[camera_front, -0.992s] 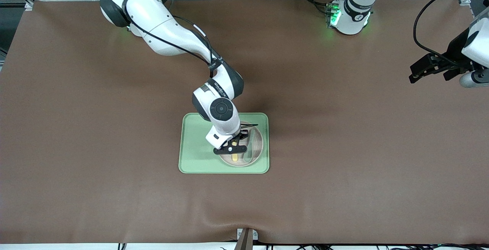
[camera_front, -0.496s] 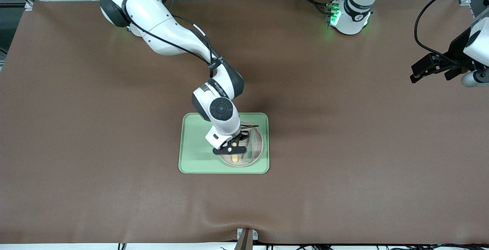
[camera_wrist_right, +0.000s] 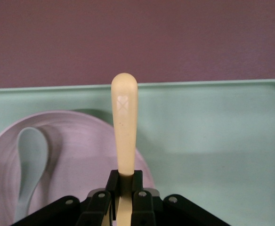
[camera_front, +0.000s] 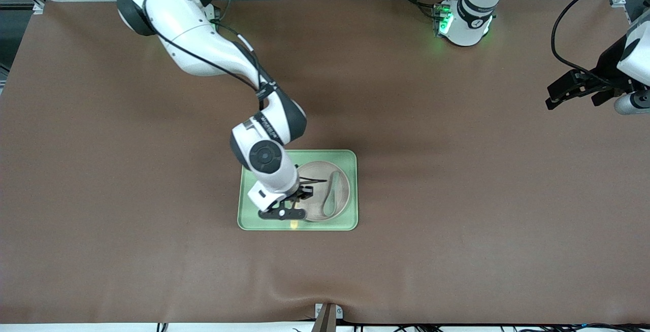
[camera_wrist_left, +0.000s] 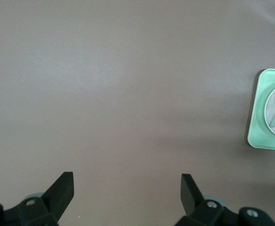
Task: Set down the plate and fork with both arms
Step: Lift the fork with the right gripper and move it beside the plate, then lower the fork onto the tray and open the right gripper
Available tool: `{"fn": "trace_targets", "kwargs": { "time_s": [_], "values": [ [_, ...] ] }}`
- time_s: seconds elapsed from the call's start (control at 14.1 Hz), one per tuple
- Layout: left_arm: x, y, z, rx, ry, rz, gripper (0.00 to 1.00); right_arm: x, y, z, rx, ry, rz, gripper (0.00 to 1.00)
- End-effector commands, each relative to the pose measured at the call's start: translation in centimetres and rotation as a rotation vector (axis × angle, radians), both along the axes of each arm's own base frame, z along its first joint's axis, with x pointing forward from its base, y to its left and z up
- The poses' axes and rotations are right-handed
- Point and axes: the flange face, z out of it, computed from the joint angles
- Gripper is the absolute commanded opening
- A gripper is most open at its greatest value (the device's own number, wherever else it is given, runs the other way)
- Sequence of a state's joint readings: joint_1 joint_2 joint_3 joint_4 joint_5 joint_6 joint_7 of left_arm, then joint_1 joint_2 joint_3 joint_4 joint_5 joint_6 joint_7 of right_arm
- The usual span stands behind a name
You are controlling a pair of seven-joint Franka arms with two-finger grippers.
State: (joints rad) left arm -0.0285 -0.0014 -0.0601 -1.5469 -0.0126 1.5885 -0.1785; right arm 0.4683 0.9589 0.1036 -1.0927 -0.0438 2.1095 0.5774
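Right gripper (camera_wrist_right: 123,207), jaws pinching the fork (camera_wrist_right: 124,127), hangs over the tray (camera_front: 254,220); its wrist view shows the handle. Left gripper (camera_wrist_left: 127,190) waits, jaws spread.

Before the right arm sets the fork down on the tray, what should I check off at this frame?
1. Right tool shut on the fork: ok.
2. Fork lifted off the plate: ok.
3. Fork over bare tray beside the plate: not yet.
4. Plate seated on the tray, spoon lying in it: ok.
5. Left tool open, waiting over the table's left-arm end: ok.
6. Fork tines' direction: cannot tell, hidden by the tool.
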Motion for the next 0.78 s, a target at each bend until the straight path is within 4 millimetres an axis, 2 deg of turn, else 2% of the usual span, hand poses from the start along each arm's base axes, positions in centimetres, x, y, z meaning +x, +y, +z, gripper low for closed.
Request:
{"fn": "trace_targets", "kwargs": {
  "time_s": [0.0, 0.14, 0.28, 0.5, 0.71],
  "values": [
    [-0.4, 0.2, 0.3, 0.018, -0.025, 0.001, 1.00, -0.2, -3.1, 0.4, 0.012, 0.059, 0.033, 0.06],
    [-0.4, 0.1, 0.2, 0.018, -0.023, 0.000, 1.00, -0.2, -5.1, -0.2, -0.001, 0.075, 0.065, 0.06],
    [-0.4, 0.1, 0.2, 0.018, -0.023, 0.000, 1.00, -0.4, -6.3, -0.5, -0.006, 0.085, 0.064, 0.07],
    [-0.4, 0.1, 0.0, 0.019, -0.019, 0.000, 1.00, -2.1, -6.4, -1.5, -0.013, 0.093, 0.072, 0.07],
    [-0.4, 0.1, 0.1, 0.018, -0.020, 0.001, 1.00, -3.9, -7.3, -3.4, 0.004, 0.052, 0.069, 0.07]
  ]
}}
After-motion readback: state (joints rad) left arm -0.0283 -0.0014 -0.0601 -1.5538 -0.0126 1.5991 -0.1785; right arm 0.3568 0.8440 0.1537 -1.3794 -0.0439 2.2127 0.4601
